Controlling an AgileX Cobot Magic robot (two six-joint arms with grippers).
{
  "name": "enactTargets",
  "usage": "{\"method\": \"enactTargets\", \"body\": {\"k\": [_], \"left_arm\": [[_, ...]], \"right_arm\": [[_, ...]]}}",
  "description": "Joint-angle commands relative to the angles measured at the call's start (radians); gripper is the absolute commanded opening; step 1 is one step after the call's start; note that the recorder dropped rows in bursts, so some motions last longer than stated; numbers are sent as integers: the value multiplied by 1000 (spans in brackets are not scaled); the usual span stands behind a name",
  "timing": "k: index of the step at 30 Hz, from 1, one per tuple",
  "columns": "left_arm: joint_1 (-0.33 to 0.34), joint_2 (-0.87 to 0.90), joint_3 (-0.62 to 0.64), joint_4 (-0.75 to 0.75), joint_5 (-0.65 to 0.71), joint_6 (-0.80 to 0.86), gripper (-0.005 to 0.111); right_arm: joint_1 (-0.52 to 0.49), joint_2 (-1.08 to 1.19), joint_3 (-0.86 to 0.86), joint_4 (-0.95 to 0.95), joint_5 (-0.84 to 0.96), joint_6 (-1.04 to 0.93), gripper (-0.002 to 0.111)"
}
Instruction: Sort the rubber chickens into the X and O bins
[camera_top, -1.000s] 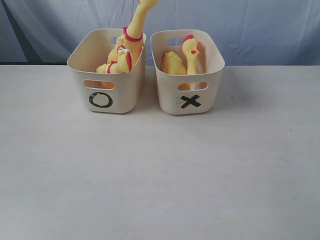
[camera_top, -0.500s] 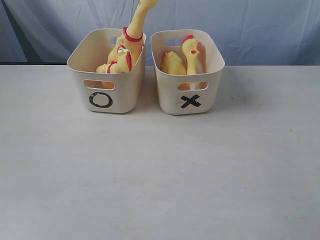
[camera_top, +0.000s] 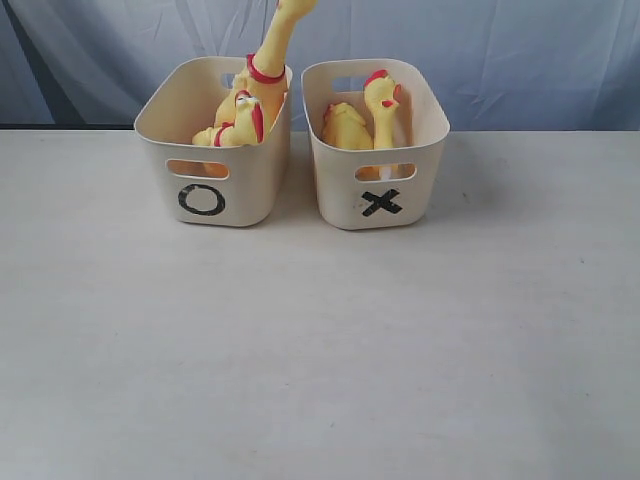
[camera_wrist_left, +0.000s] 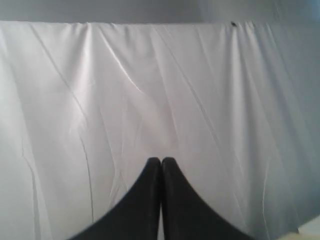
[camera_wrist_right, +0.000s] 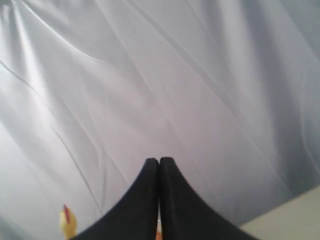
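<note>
Pinched fully shut at left claw (camera_wrist_left: 161, 161) and right claw (camera_wrist_right: 159, 161), gripping nothing, facing creased cloth (camera_wrist_left: 150, 90). Absent from the exterior view, so no telling how far from the bins. Packed two apiece with rubber chickens (camera_top: 240, 125): O bin (camera_top: 205, 150), X bin (camera_top: 385, 190), bodies sunk behind walls, tallest head cut off. Beyond the right claw, off to one side, a blurred chicken head (camera_wrist_right: 67, 220)

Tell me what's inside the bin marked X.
Two are visible: an upright chicken, red comb above the rim, and a lower chicken beside it. The X bin wall hides their lower bodies and the floor.
</note>
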Motion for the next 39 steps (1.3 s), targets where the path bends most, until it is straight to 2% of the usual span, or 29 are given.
{"method": "enactTargets", "body": {"k": [1, 5, 9, 14, 17, 29, 39], "left_arm": [[-9, -8, 70, -221, 140, -8, 0], [-9, -8, 143, -333, 123, -8, 0], [-9, -8, 212, -455, 111, -8, 0], [-9, -8, 299, -661, 236, -8, 0], [-10, -8, 346, -734, 294, -8, 0], [-19, -8, 497, -758, 245, -8, 0], [-19, -8, 497, -750, 244, -8, 0]], "right_arm": [[-5, -5, 0, 4, -217, -5, 0], [-5, -5, 0, 4, -343, -5, 0], [-5, -5, 0, 4, -382, -5, 0], [-5, -5, 20, 2, -375, -5, 0], [-5, -5, 80, 2, -374, -5, 0], [-5, -5, 373, 2, -374, -5, 0], [-5, -5, 408, 2, -283, -5, 0]]}}
